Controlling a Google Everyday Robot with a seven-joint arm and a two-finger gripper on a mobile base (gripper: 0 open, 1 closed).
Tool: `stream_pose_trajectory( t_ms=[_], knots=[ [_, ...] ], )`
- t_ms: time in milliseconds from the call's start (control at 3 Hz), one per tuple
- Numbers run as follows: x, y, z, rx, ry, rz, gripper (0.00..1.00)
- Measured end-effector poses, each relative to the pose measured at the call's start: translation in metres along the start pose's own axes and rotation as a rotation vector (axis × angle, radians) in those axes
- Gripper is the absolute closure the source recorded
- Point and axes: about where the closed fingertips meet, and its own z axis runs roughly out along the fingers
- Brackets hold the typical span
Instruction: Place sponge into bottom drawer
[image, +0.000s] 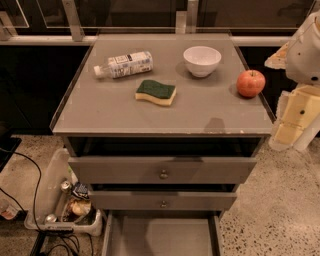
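Observation:
The sponge (155, 92), pale yellow with a dark green top, lies flat on the grey cabinet top (110, 110), near its middle. The bottom drawer (160, 235) is pulled out at the lower edge of the view, and the part of its grey floor that shows is bare. My gripper (292, 125) is at the far right, beside the cabinet's right edge and above the level of its top. It is well apart from the sponge and holds nothing that I can see.
A clear plastic bottle (125, 65) lies on its side at the back left, a white bowl (202, 60) stands at the back, and a red apple (250, 83) sits near the right edge. The two upper drawers (163, 170) stick out slightly. A bin of cans (65, 205) and cables lie on the floor at left.

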Motion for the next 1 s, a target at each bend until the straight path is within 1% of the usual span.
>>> stream_pose_trajectory(
  t_ms=[333, 667, 1000],
  knots=[
    [0.000, 0.000, 0.000, 0.000, 0.000, 0.000, 0.00],
    [-0.006, -0.003, 0.004, 0.011, -0.022, 0.001, 0.00],
    [-0.020, -0.013, 0.016, 0.020, -0.068, -0.022, 0.00]
  ],
)
